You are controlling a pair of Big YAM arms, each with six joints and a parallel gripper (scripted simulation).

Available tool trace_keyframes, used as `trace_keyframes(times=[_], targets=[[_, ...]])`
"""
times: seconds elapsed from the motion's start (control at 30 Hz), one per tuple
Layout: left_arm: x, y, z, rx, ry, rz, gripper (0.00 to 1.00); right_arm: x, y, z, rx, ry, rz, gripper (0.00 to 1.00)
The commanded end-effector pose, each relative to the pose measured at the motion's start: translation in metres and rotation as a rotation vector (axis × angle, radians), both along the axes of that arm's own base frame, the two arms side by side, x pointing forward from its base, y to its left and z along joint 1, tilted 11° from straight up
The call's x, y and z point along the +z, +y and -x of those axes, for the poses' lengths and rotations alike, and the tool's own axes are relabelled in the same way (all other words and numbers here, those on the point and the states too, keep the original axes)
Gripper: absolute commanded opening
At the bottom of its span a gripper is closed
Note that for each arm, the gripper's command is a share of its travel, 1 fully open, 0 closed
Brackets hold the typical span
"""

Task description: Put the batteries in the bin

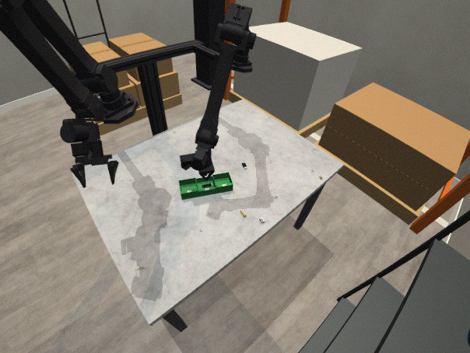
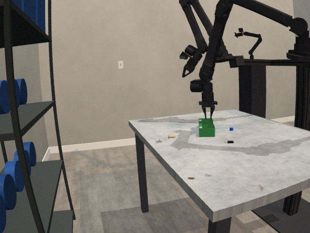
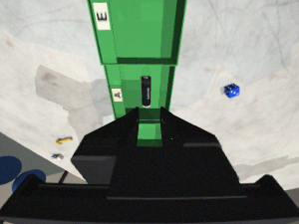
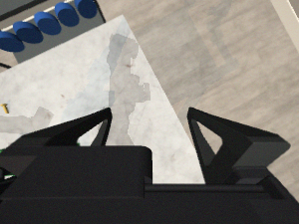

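Observation:
A black battery (image 1: pixel 206 186) (image 3: pixel 146 91) lies in the middle compartment, bin A, of the green bins (image 1: pixel 207 193) (image 2: pixel 207 132) (image 3: pixel 171 94), which stand flat on the table. A second black battery-like cylinder (image 1: pixel 244 166) (image 2: pixel 229 141) with a pale end lies on the table beside the bins. My left gripper (image 1: pixel 206 177) (image 2: pixel 208 119) (image 3: pixel 149 111) points down just above the bins. Its fingers are slightly apart with nothing between them. My right gripper (image 1: pixel 99 185) (image 4: pixel 149 112) is wide open and empty, high over the table's edge and away from the bins.
A blue die (image 2: pixel 231 129) (image 3: pixel 231 91) lies near the bins. A yellow bolt (image 1: pixel 243 214) (image 2: pixel 171 136) (image 3: pixel 64 140) (image 4: pixel 5 108) and a small silvery piece (image 1: pixel 262 220) (image 2: pixel 159 140) (image 3: pixel 58 156) lie on the bins' labelled side, towards the table's edge. Bin E adjoins bin A.

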State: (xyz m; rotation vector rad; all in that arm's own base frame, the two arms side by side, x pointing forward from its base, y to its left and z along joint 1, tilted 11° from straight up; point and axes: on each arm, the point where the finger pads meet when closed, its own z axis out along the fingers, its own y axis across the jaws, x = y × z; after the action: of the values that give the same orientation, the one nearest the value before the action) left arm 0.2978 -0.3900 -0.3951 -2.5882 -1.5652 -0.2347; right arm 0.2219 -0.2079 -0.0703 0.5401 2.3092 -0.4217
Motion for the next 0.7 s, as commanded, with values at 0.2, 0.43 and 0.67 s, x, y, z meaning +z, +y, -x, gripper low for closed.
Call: trace_keyframes(times=[0.2,0.43,0.67], targets=[[-0.005,0.006,0.004,0.007,0.008,-0.013,0.28,0.006,-0.001,0.002,0.0,-0.006,0.012,1.0],[0.037,-0.02,-0.001,-0.001,-0.015,0.021,1.0,0.006,-0.001,0.002,0.0,-0.006,0.012,1.0],[0.065,-0.022,-0.001,0.006,-0.014,0.022,1.0,0.006,-0.001,0.002,0.0,-0.006,0.012,1.0]])
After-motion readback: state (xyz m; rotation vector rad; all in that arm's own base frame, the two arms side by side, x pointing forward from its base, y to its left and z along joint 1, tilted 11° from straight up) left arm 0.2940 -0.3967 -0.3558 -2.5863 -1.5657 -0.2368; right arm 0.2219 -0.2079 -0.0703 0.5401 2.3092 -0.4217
